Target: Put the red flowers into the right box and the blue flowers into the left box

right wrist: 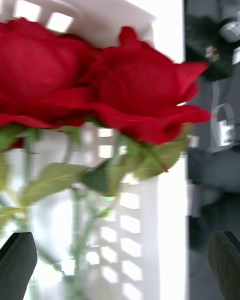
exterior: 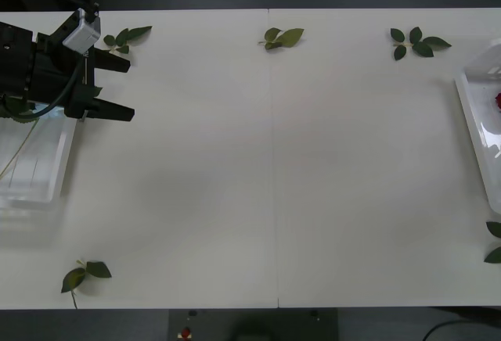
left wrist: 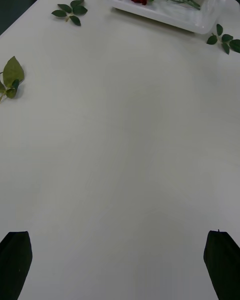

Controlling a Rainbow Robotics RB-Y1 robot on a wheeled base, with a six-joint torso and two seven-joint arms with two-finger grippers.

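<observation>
Left gripper [exterior: 112,87] over the left box's [exterior: 47,188] inner edge, jaws apart and empty; right gripper [right wrist: 120,265] just above red roses [right wrist: 145,95] in the right box [exterior: 479,122], jaws apart.

The shallow translucent white plastic tray on the right [exterior: 479,114] is cut by the front view's right edge, with one small speck of red bloom [exterior: 498,100] showing at that edge. The matching translucent white tray on the left [exterior: 35,170] runs off the left edge, and the black left arm covers its far end. A few dark green leaves [exterior: 17,108] peek from beneath that arm; what they belong to cannot be told. In the right wrist view, the compact red artificial roses [right wrist: 145,97] are blurred, one cropped at the picture's side
</observation>
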